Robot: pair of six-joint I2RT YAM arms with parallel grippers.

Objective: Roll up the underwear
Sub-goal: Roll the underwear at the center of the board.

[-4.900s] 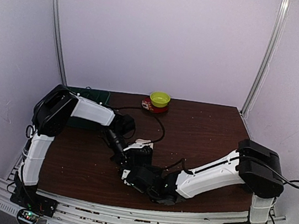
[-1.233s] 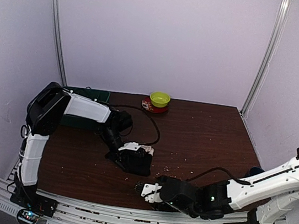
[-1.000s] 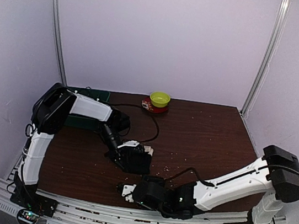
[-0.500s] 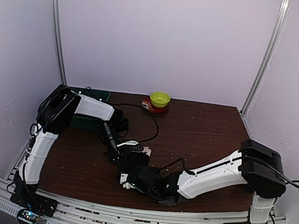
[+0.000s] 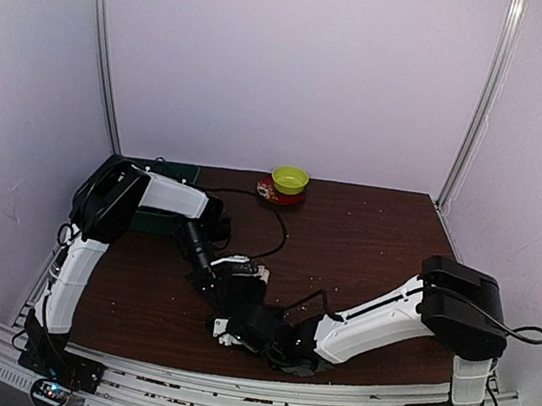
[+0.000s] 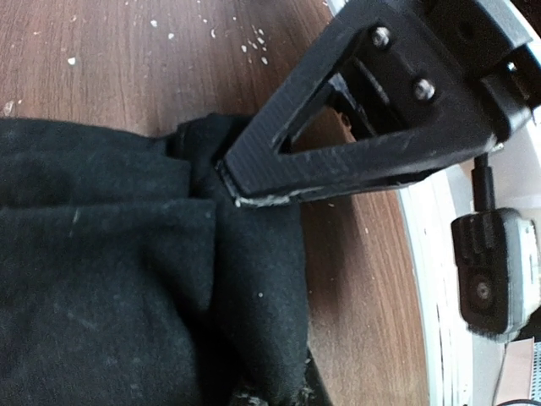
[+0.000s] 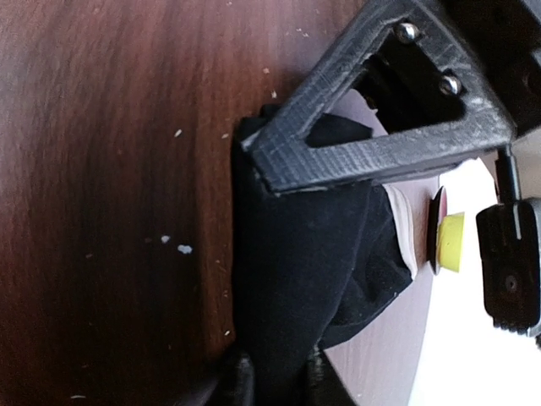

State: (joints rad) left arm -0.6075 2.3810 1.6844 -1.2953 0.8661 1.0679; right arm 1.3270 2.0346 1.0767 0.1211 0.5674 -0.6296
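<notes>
The underwear (image 5: 245,290) is a bunched black bundle with a white band, lying left of the table's middle. I cannot tell two garments apart. My left gripper (image 5: 214,280) reaches it from the far left and my right gripper (image 5: 230,324) from the near side. In the left wrist view black fabric (image 6: 110,279) fills the space under the upper finger (image 6: 338,127), whose tip presses on it; the lower finger is almost hidden. In the right wrist view a fold of the fabric (image 7: 313,262) runs from the upper finger (image 7: 372,144) down to the lower one.
A yellow-green bowl (image 5: 290,177) sits on a red plate (image 5: 272,194) at the table's back edge. A dark green tray (image 5: 167,169) lies at the back left. A black cable (image 5: 286,227) loops across the table. White crumbs are scattered on the wood.
My right arm was away at the near right a second ago; it has swung back left and its gripper is at the bundle's near edge. My left gripper has stayed on the underwear.
</notes>
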